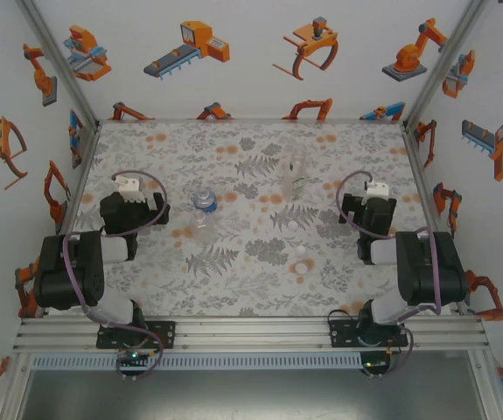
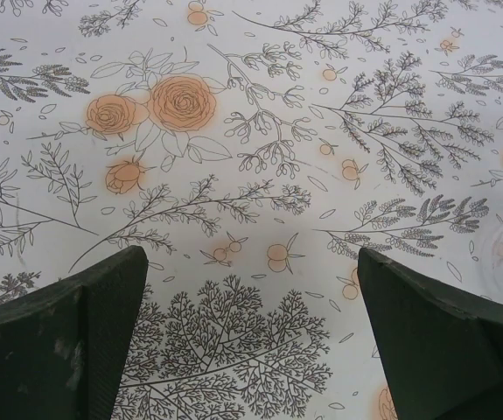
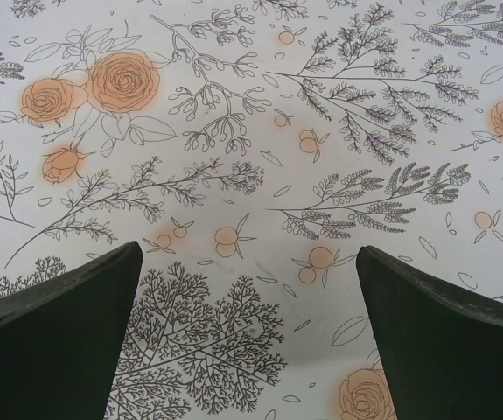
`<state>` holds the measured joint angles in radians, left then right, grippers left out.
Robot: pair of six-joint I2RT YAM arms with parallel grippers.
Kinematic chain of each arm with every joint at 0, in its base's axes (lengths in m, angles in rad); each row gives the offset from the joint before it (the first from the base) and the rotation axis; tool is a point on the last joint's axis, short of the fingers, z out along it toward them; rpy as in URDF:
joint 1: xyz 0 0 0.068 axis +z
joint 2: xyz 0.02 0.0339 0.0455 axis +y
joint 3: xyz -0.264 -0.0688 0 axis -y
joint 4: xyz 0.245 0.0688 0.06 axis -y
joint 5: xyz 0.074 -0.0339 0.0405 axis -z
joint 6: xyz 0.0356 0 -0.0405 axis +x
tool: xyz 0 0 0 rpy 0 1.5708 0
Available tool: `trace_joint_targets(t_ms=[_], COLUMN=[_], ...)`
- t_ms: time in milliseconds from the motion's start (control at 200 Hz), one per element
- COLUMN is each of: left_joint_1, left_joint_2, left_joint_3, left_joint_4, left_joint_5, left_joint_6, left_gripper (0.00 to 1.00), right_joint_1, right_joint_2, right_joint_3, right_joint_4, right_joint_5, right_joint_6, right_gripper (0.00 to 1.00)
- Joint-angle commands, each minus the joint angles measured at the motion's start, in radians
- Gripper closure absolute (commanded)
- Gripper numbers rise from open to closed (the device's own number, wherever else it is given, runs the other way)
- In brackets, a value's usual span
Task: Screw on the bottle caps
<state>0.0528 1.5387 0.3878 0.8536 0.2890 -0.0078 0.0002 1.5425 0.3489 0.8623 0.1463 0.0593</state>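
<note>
- Left pincer [image 2: 251, 262]: the jaws are spread fully and hold nothing. It hangs above the bare floral tablecloth [image 1: 234, 293], apparently ready to close on whatever it is sent to.
- Right pincer [image 3: 247, 258]: it is equally wide and empty, poised over printed cloth.
- Bottles: the blue-label bottle [image 1: 203, 201] stands upright just right of the left pincer. The green-white bottle [image 1: 296, 181] lies on its side left of and slightly beyond the right pincer. Both lie between the 2 pincers, and only the blue-label one's neck faces upward, which suits capping.
- Bottle caps [image 1: 300, 251]: small white discs lie loose on the cloth, to the near left of the right pincer and apart from the bottles.
- Judgement: capping has probably not begun. 1 pincer would likely steady a bottle while the other fetches a cap.
</note>
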Motion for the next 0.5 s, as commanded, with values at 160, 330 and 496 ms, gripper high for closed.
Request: trace_joint_targets(t_ms=[160,330,496], left_joint_1=[-0.001,-0.003,-0.023], left_joint_2=[0.000,0.000,-0.006], left_joint_3=[-0.009,-0.010,-0.012], left_joint_4=[0.033,0.034,0.033], left_joint_5=[0.015,0.014,-0.032], left_joint_6=[0.017,0.017,0.023], left_gripper=[0.03,0.03,0.03], right_joint_1=[-0.010,-0.009,-0.009], right_joint_2=[-0.004,-0.004,-0.004], right_joint_3=[0.024,0.023,0.024], right_joint_4=[0.029,0.028,0.029], right_joint_5=[0.007,0.007,0.006], right_joint_6=[0.011,0.011,0.011], right_gripper=[0.01,0.01,0.01])
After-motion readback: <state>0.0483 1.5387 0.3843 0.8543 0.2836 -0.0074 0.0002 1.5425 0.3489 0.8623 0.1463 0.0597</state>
